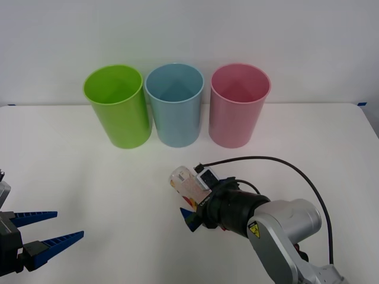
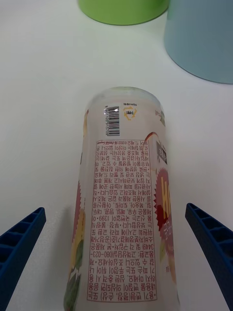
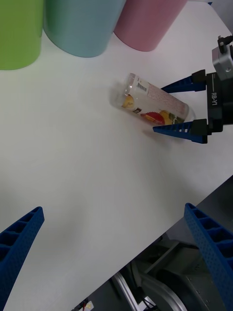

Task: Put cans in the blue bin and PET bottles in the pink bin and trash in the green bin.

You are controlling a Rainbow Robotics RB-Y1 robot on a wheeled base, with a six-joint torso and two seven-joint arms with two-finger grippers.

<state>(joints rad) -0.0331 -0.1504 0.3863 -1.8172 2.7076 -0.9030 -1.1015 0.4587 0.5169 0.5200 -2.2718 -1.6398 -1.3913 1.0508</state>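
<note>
The PET bottle [image 1: 183,182] lies on its side on the white table, in front of the blue bin [image 1: 174,105]. My right gripper [image 1: 192,204] is open and straddles the bottle [image 2: 124,194], one finger on each side, with a gap to both. Its base points toward the bins. The green bin [image 1: 116,106], blue bin and pink bin [image 1: 238,105] stand upright in a row at the back. My left gripper [image 1: 50,232] hangs open at the near left, holding nothing. Cans and trash are out of view.
From the left wrist, I see the bottle [image 3: 153,102] between the right gripper's fingers [image 3: 177,130], with the bins behind. A black cable [image 1: 284,163] arcs over the right arm. White table [image 1: 89,189] spreads left of the bottle.
</note>
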